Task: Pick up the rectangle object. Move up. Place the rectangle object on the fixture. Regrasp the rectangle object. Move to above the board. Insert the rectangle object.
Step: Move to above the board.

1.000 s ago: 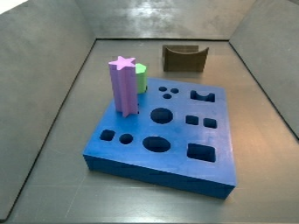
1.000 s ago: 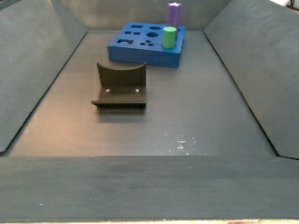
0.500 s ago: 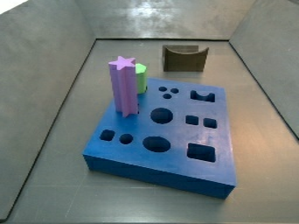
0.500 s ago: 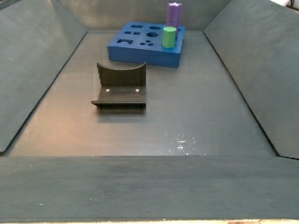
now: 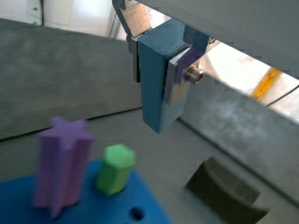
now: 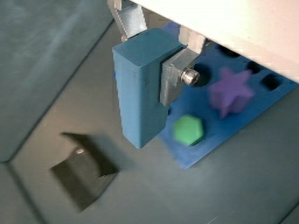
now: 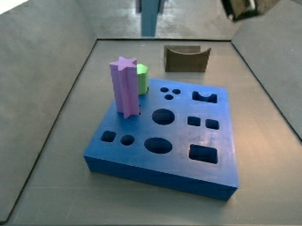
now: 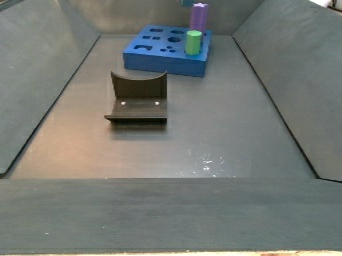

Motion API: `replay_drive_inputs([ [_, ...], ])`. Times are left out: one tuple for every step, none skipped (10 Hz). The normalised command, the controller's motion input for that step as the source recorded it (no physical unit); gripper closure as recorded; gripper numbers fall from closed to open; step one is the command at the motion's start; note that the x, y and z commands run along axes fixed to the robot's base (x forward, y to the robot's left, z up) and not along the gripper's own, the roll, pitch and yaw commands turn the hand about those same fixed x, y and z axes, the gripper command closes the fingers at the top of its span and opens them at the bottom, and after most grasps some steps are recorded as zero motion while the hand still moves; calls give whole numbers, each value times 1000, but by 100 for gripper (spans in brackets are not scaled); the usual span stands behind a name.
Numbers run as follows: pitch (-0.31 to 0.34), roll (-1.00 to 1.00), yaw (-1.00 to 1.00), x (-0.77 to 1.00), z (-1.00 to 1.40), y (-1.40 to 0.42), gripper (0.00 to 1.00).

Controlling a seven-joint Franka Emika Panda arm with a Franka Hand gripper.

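My gripper [image 5: 158,77] is shut on the rectangle object [image 5: 158,107], a steel-blue bar that hangs upright between the silver fingers [image 6: 177,77] in both wrist views. In a side view only the bar's lower end [image 7: 150,16] shows at the upper edge, high above the floor and behind the board [image 7: 177,132]. The bright blue board [image 8: 163,52] carries a purple star post [image 7: 124,86] and a green peg [image 7: 141,78]. The dark fixture [image 7: 186,58] stands behind the board, a little right of the bar. In a wrist view the fixture [image 6: 82,171] lies far below the bar.
Grey sloping walls [image 7: 53,97] close in the floor on both sides. A dark part of the rig [image 7: 242,7] pokes in at a side view's upper right corner. The fixture [image 8: 138,97] stands on its base plate in front of the board.
The bar's lower end and a dark part of the rig have come into a side view at its upper edge; earlier neither showed. Board, posts and fixture have not moved.
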Motion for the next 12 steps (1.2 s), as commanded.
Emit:
replay_drive_inputs([
  [33, -1000, -77, -132, -118, -175, 100],
  [34, -1000, -73, -100, -40, -63, 100],
  [28, -1000, -65, -92, -8, -1, 100],
  [23, -1000, -57, -81, 2, 29, 100],
  [23, -1000, -54, -67, 8, 34, 100],
  [24, -1000, -47, -49, 7, 34, 100],
  [19, -1000, -44, -43, 6, 35, 100],
  [18, -1000, -41, -45, 7, 37, 100],
  [9, -1000, -29, -52, 14, 38, 100],
  [-5, -1000, -34, -48, 12, 39, 100],
  [-18, -1000, -27, -52, 10, 44, 100],
  [-34, -969, -19, -51, 12, 40, 100],
])
